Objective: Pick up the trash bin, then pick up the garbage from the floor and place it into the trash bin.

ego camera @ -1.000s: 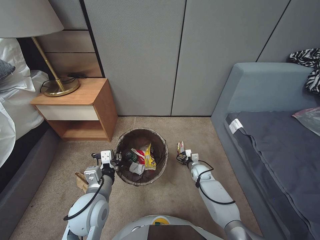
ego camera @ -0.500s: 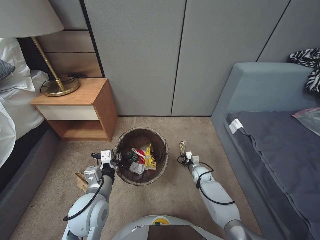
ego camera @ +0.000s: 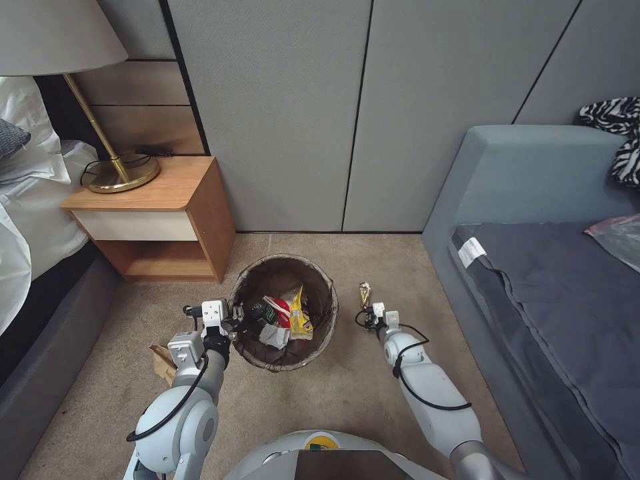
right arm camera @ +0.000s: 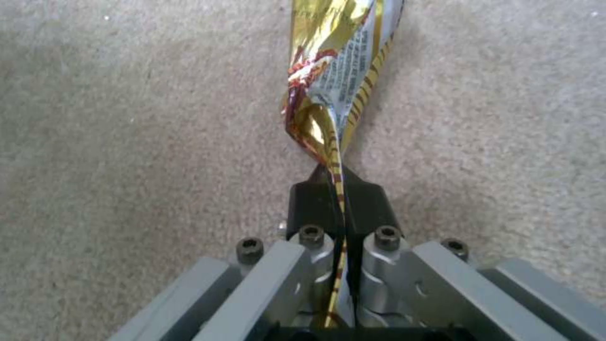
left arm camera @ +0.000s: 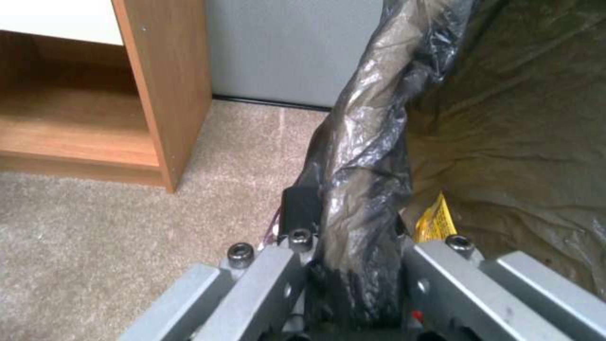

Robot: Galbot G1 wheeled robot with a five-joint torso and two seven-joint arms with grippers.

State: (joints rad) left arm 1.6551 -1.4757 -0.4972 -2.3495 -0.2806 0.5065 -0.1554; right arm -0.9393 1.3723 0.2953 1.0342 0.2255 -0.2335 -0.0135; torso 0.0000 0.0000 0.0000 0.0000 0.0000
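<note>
The beige carpeted floor [ego camera: 320, 400] between the wooden bedside cabinet [ego camera: 160, 220] and the grey-blue upholstered bed [ego camera: 533, 253] is the working ground, and the round trash bin with its dark brown-black plastic bag liner [ego camera: 283, 313] is found at its middle, just in front of the robot. Red and yellow wrappers and white tissue are seen lying inside it already. The bin's near-left rim is clamped by the left gripper [ego camera: 230, 319]; in the left wrist view the crumpled liner and rim [left arm camera: 360, 189] are pinched between its two fingers.

The gold and red foil snack wrapper [ego camera: 364, 293] is held just right of the bin, outside its rim. It is gripped by the right gripper [ego camera: 369, 313], whose black pads [right arm camera: 309, 203] are closed tight on the wrapper's twisted tail, the printed body [right arm camera: 341, 61] standing out beyond the fingertips above the carpet.

The step in hand is judged to be the carry to the bin. It is best done by lifting the wrapper clear of the rim first, then bringing it leftward over the opening before the grip is released. The thin foil tail may slip, so the pinch should be kept firm and the travel smooth. A brown paper scrap [ego camera: 162, 363] is left on the floor beside the left arm.
</note>
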